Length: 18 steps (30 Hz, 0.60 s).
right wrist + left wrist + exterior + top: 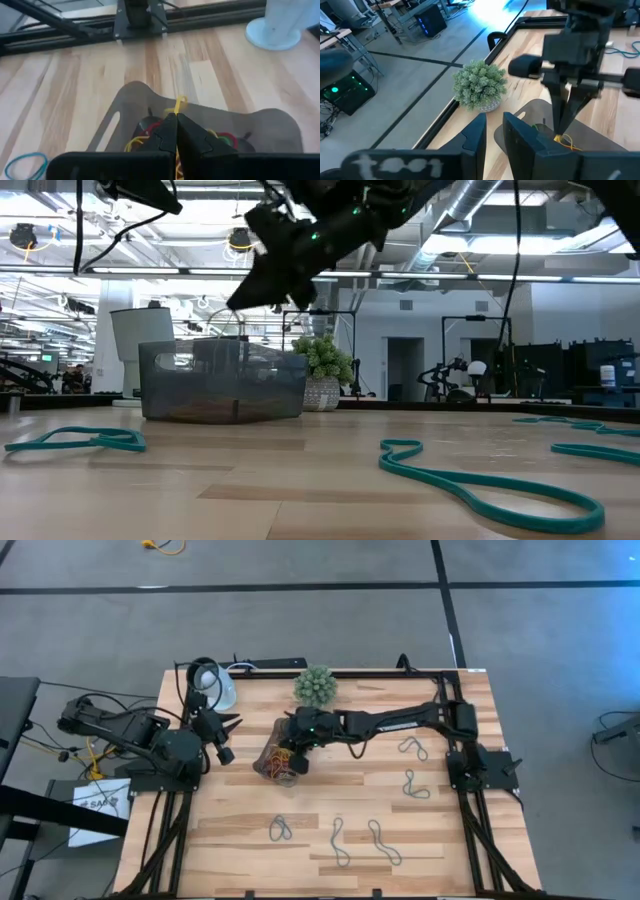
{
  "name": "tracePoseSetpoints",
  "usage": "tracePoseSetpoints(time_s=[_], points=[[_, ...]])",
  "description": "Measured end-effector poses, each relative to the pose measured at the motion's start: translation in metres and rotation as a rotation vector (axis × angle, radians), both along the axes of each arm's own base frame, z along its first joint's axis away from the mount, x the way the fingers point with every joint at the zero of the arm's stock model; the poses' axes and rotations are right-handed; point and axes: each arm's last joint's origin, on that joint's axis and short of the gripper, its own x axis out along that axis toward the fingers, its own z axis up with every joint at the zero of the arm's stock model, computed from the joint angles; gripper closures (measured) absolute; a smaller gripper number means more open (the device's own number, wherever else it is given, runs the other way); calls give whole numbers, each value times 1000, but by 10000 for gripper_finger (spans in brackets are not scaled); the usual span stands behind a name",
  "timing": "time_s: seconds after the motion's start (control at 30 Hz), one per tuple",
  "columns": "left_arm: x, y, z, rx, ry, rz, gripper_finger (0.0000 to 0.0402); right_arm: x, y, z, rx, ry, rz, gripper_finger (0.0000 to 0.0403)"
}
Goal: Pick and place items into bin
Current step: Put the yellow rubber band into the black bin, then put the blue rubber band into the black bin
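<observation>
High view: right gripper reaches across the table and sits over the bin, a dark translucent tray with coloured loops already inside. Left gripper waits just beside the bin's left side, near the white lamp head. Five grey-teal loops lie loose on the wood well apart from the bin, toward the right and near edges. Spiky plant ball is behind the bin

Low view: right gripper hangs above the bin, clear of its rim; grey-teal loops lie in front on the table

Left wrist view: left fingers stand narrowly apart, nothing between them. Right gripper points down into the bin with a yellow loop at its tips

Right wrist view: right gripper is pinched closed on the yellow loop, directly over the bin; red loops and yellow ones sit below

Step in hand looks like release. To do it well: stay centred over the bin, lower a little so the floppy loop can't drape over the rim, open fully, lift straight up so it doesn't cling to a finger
</observation>
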Motion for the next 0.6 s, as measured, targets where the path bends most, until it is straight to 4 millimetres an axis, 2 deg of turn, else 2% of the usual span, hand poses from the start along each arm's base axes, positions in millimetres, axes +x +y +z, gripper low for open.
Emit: tracePoseSetpoints(time_s=[0.17,0.4,0.6], points=[[0,0,0,0,-1,0,346,6,-1,-12,11,41,-6,403],[0,0,0,-1,-4,0,346,2,-1,-15,65,103,-42,402],[1,0,2,-22,-33,7,346,0,-1,-17,35,142,-20,369]])
